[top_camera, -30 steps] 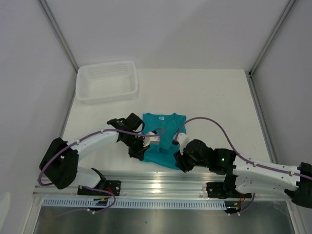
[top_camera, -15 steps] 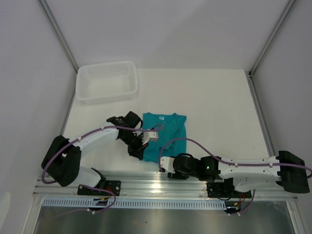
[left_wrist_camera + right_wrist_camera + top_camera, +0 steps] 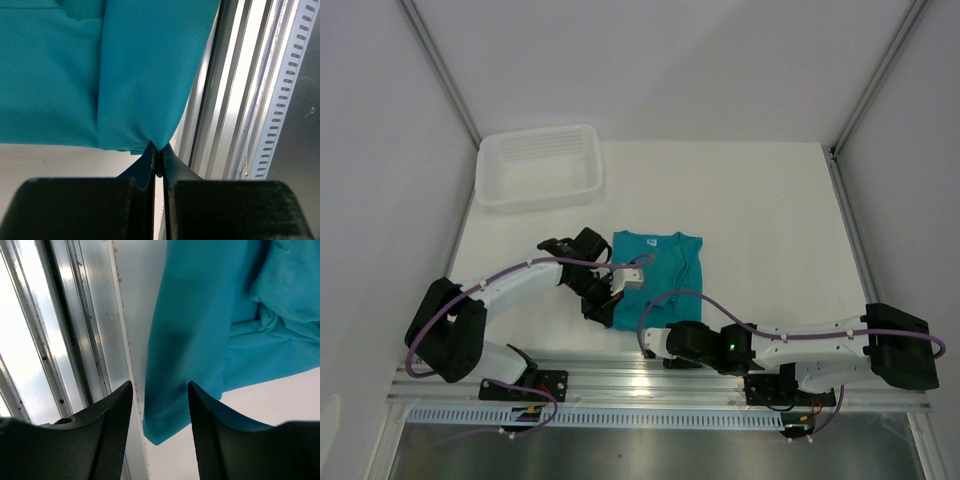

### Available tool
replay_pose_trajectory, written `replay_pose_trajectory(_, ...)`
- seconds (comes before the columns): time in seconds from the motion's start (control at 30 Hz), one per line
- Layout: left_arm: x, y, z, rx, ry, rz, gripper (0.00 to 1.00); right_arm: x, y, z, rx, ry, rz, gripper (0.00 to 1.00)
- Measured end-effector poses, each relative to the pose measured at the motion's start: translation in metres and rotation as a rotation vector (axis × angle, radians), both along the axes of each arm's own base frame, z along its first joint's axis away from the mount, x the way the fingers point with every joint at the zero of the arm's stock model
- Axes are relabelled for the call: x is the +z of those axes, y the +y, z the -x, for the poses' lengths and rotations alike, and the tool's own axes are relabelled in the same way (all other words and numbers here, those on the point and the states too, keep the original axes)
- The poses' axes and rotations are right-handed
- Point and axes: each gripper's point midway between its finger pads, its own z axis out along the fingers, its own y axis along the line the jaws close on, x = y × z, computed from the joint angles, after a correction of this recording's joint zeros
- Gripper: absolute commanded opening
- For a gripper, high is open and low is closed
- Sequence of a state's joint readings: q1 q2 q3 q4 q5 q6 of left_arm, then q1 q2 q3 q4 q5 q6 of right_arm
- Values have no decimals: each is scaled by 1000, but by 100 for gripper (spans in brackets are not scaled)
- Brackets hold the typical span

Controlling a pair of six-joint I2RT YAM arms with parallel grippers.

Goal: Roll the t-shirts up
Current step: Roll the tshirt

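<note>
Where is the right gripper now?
In the top view the right gripper sits at the table's near edge, open at the t-shirt's near hem, right of the left gripper.

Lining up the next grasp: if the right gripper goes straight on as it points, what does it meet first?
The t-shirt, most likely: a corner of it lies just ahead of the open right gripper, in line with its gap. Depth is unclear.

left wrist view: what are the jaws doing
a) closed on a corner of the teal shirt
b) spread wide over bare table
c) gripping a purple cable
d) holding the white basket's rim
A: the jaws are pressed together with a corner of the teal t-shirt pinched between their tips, just beside the aluminium rail.
</note>
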State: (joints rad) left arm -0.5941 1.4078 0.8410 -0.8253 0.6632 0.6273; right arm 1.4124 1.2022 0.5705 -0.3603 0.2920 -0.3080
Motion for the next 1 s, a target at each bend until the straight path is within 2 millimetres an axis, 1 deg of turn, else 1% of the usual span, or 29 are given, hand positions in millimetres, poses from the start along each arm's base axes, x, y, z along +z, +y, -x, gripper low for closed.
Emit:
replay_pose_trajectory(0.07, 0, 1, -1, 5, 0, 0, 1, -8, -3, 1, 0, 6, 34, 49)
replay_pose_trajectory(0.13, 0, 1, -2, 10, 1, 1, 1, -14, -6, 1, 1, 11, 64, 45)
replay_pose_trajectory(0.2, 0, 2, -3, 16, 2, 2, 1, -17, -7, 1, 1, 12, 78, 27)
replay_pose_trajectory(0.27, 0, 2, -3, 19, 2, 2, 1, -17, -8, 1, -3, 10, 80, 12)
replay_pose_trajectory(0.37, 1, 3, -4, 21, 0, 3, 1, -16, -8, 0, -19, 15, 75, 5)
replay_pose_trajectory(0.5, 4, 5, 1, 14, 5, 2, 1, -10, -2, 7, -1, 61, 57, 2)
replay_pose_trajectory(0.6, 7, 8, 8, 4, 19, 6, 1, -1, 6, 18, 38, 119, 22, 0)
replay_pose_trajectory(0.77, 10, 15, 20, -12, 49, -5, 1, 13, 11, 34, 91, 241, -41, 0)
replay_pose_trajectory(0.87, 10, 18, 25, -17, 66, -12, 1, 19, 11, 34, 88, 305, -67, 0)
replay_pose_trajectory(1.0, 7, 21, 24, 0, 103, -24, 1, 24, 8, 24, 55, 375, -95, 2)
